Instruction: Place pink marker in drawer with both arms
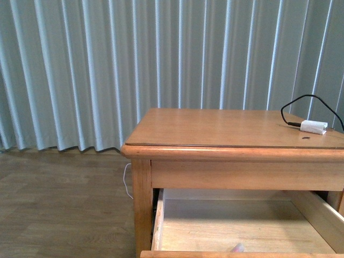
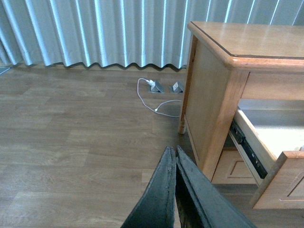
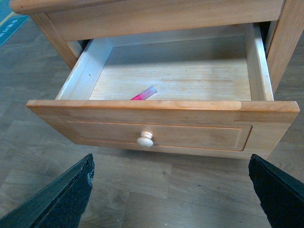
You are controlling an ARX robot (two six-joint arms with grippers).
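While the left pincer (image 2: 173, 152) hangs clenched, the released right pincer (image 3: 170, 160) should push the drawer (image 3: 190, 135) squarely shut over the pink marker (image 3: 144, 93).

I'm seeing the pink marker (image 3: 144, 93) showing bright pink with a pale whitish end against the light, faintly grained wood of the drawer (image 3: 161, 135). Its knob (image 3: 145, 139) is looking cream. The tabletop (image 1: 226, 129) is glowing honey-orange. The adapter (image 1: 313, 127) is reading white and its cable (image 1: 309, 95) black. The curtain (image 1: 107, 70) is showing pale blue-grey vertical pleats, and the floor (image 1: 59, 204) grey-brown planks. The left tool (image 2: 175, 156) and right tool (image 3: 170, 159) are appearing matte black.
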